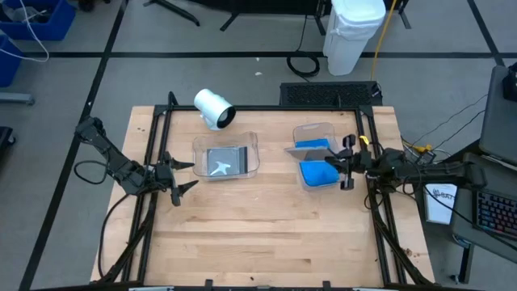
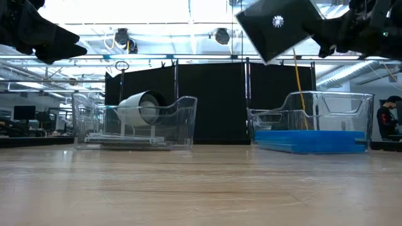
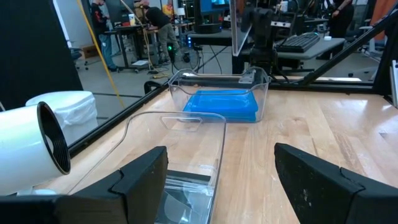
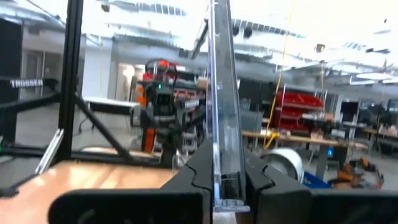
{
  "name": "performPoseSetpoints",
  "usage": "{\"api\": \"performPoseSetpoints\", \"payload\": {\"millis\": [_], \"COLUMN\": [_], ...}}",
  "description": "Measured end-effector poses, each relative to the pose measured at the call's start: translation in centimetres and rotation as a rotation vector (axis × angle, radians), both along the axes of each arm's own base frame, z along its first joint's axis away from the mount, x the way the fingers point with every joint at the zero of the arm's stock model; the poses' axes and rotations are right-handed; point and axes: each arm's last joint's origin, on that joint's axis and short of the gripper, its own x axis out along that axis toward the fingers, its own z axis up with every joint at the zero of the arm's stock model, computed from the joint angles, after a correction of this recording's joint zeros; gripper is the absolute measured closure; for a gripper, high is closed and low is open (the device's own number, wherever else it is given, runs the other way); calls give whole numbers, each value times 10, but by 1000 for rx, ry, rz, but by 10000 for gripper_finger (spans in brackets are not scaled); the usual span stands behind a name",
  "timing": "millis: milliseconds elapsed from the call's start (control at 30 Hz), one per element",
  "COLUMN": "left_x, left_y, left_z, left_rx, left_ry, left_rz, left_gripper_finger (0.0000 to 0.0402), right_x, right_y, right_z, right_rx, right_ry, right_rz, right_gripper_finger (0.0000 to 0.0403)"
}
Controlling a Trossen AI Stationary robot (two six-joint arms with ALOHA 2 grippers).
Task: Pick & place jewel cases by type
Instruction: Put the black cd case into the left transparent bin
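Observation:
My right gripper (image 1: 338, 158) is shut on a dark grey jewel case (image 2: 276, 26), held high above the right clear tray (image 1: 323, 129). Blue jewel cases (image 1: 317, 172) lie stacked flat in that tray. Grey/clear cases (image 1: 222, 162) lie flat in the left clear tray (image 1: 252, 144). My left gripper (image 1: 184, 175) hovers open, left of the left tray, touching nothing; its wrist view shows the fingers wide apart (image 3: 221, 180). My right gripper pinches the dark case between its two fingers (image 4: 198, 171) at the case's edge nearest the arm (image 4: 222, 155). The fingers come level from the table's right. The case stands on edge, tilted cornerwise (image 2: 276, 26), lifted clear above the tray of blue cases.
A white cylinder (image 1: 214, 109) lies on its side behind the left tray. Black frame rails (image 1: 157, 145) run along the table's left and right sides. Bare wood (image 1: 258, 226) spreads across the near half of the table.

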Motion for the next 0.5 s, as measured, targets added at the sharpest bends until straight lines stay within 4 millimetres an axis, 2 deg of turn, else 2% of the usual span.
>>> {"api": "performPoseSetpoints", "payload": {"millis": [133, 267, 400, 500], "left_x": [0, 0, 0, 0], "left_y": [0, 0, 0, 0], "left_z": [0, 0, 0, 0], "left_rx": [0, 0, 0, -1], "left_ry": [0, 0, 0, 0], "left_rz": [0, 0, 0, -4], "left_gripper_finger": [105, 105, 105, 105], "right_x": [8, 25, 54, 79], "right_y": [-1, -2, -3, -4], "right_z": [2, -7, 18, 22], "right_rx": [-3, 13, -38, -73], "right_ry": [-28, 119, 106, 179], "right_rz": [1, 18, 96, 122], "right_gripper_finger": [387, 387, 387, 387]}}
